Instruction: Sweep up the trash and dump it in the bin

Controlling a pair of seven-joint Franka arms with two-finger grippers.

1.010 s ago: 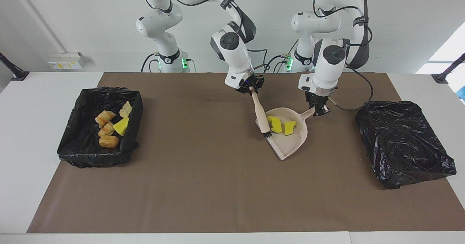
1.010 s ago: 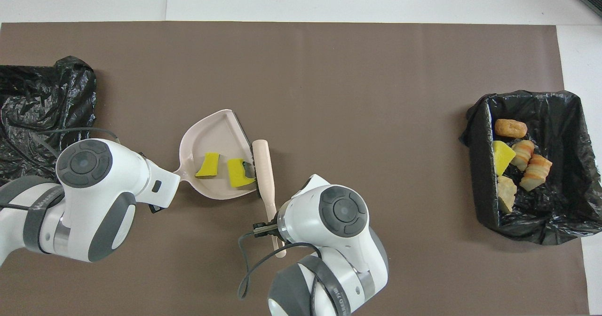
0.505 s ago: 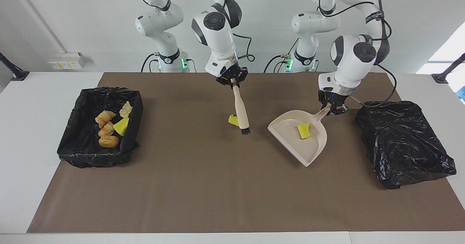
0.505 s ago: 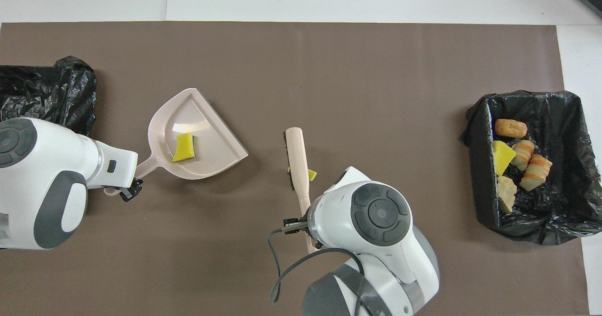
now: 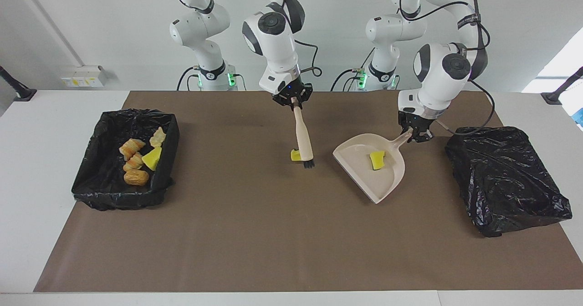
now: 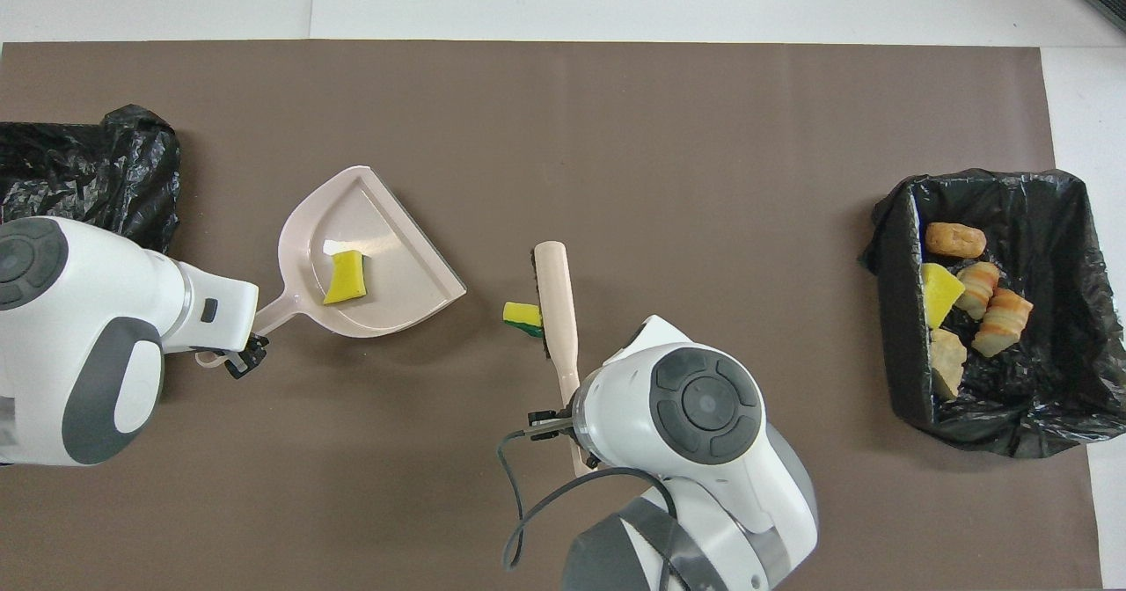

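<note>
A: Left gripper?
B: Clamped on the handle of the beige dustpan, toward the left arm's end of the table. Pan tilted, open lip pointing to the table's middle; hard to tell whether that lip touches the brown mat. One yellow sponge chunk lying in the pan.

A: Right gripper?
B: Closed on the top of the beige brush, over the mat's middle. Brush held at a shallow slant, bristles raised above the mat.

A: Loose trash?
B: Second yellow sponge chunk on the mat, just beside the bristles, between brush and pan. Well apart from the pan's lip, bare mat between them.

A: Bins?
B: Open black-lined bin at the right arm's end, holding golden-brown rolls, a pale lump and another yellow piece. Black bag-covered bin at the left arm's end, just beside the dustpan's handle.

A: Room to move?
B: Wide bare mat from the brush to the open bin, and along the whole edge farthest from the robots. White tabletop showing past the mat's ends.
</note>
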